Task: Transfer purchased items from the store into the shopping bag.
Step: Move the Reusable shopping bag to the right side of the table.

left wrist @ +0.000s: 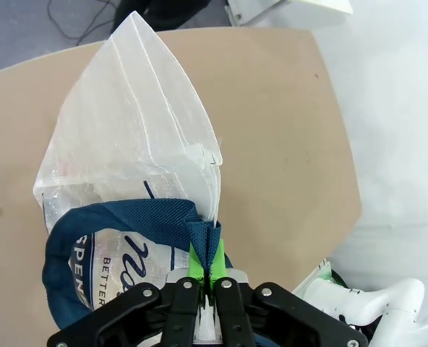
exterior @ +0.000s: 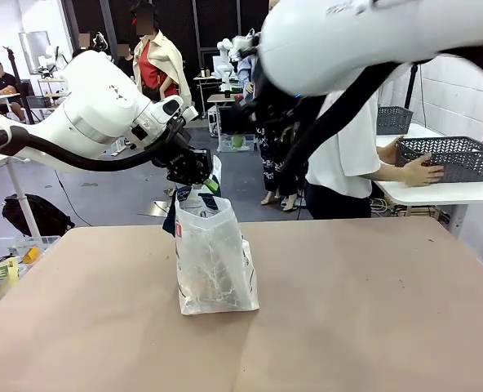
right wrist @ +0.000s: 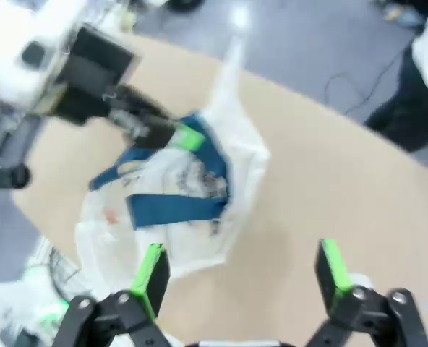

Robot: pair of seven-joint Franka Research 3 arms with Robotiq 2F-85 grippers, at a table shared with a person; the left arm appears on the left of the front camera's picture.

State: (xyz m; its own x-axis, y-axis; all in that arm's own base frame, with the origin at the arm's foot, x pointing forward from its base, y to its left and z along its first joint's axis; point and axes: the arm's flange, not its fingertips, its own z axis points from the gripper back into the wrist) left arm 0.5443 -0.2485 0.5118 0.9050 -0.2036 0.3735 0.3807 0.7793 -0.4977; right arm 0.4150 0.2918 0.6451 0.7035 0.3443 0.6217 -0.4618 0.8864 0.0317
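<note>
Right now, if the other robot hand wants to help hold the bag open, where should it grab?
Probably the free blue strap handle on the shopping bag, coming down from above. It loops loose across the bag's mouth, a thin band open fingers could close around. The left gripper already pinches the other handle; the right gripper hangs open above the bag.

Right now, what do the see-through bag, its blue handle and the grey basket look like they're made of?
The shopping bag looks like thin, glossy, translucent plastic: it creases and shines. Its blue handle, pinched in the left pincer, looks like woven fabric strap, since a textured weave shows. The grey basket under the person's hand seems to be matte moulded plastic with open lattice sides.
</note>
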